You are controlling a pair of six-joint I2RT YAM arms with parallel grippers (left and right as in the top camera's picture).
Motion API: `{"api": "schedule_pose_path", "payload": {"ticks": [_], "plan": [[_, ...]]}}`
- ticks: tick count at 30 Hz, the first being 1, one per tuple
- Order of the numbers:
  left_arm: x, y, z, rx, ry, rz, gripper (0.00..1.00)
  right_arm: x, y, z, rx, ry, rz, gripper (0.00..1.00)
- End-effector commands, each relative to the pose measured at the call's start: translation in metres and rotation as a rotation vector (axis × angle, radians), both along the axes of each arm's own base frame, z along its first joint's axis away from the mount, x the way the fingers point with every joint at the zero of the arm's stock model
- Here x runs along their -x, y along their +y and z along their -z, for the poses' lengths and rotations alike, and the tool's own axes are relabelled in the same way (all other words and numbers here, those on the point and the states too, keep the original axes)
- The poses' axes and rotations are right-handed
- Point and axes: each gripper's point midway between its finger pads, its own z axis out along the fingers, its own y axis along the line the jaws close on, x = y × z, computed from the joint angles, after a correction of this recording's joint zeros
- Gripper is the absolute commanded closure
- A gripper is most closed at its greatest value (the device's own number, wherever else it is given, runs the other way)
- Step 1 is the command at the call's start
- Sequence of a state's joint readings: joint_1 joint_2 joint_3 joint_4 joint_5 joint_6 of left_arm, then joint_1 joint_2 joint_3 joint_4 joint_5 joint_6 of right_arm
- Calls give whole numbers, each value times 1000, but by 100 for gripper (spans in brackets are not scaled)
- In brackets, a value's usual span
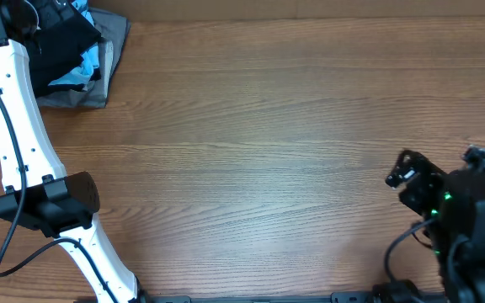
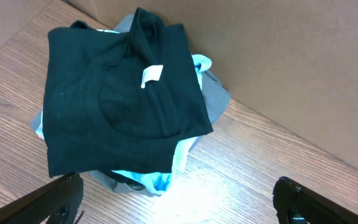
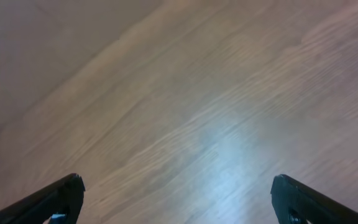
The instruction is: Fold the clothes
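Black T-shirt (image 2: 117, 106) is lying folded on top of a small pile at the far-left corner of the wooden table (image 1: 268, 151), w/ its white neck tag (image 2: 152, 75) facing up. Light blue shirt (image 2: 182, 158) is peeking out under its near & right edges. Grey garment (image 2: 219, 99) is sticking out on the right, lower in the pile. Brown wall (image 2: 291, 56) is standing just behind the pile. T-shirt's folded slab is prob. running its longer side far-to-near in the left wrist view, though the folds are making that hard to read. Left gripper (image 2: 179, 202) is hovering over the pile's near edge, fingers (image 2: 61, 196) spread wide, gripping nothing. Right gripper (image 3: 179, 202) is hanging over bare wood at the near right, well apart from the pile, also wide open & empty.
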State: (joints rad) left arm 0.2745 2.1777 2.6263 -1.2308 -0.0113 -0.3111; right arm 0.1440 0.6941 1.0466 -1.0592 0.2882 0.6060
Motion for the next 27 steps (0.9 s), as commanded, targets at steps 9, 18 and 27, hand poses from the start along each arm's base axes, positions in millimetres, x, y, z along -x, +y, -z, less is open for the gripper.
{"api": "schedule_pose_path", "payload": {"ticks": [9, 18, 27], "plan": [[-2, -3, 3, 15, 0, 3, 0, -26, 13, 78, 156, -353, -215, 0], [-2, -3, 3, 15, 0, 3, 0, -33, 21, 116, 150, -543, -253, 0], [-2, -3, 3, 15, 0, 3, 0, -27, 27, 107, 211, -590, -300, 0]]}}
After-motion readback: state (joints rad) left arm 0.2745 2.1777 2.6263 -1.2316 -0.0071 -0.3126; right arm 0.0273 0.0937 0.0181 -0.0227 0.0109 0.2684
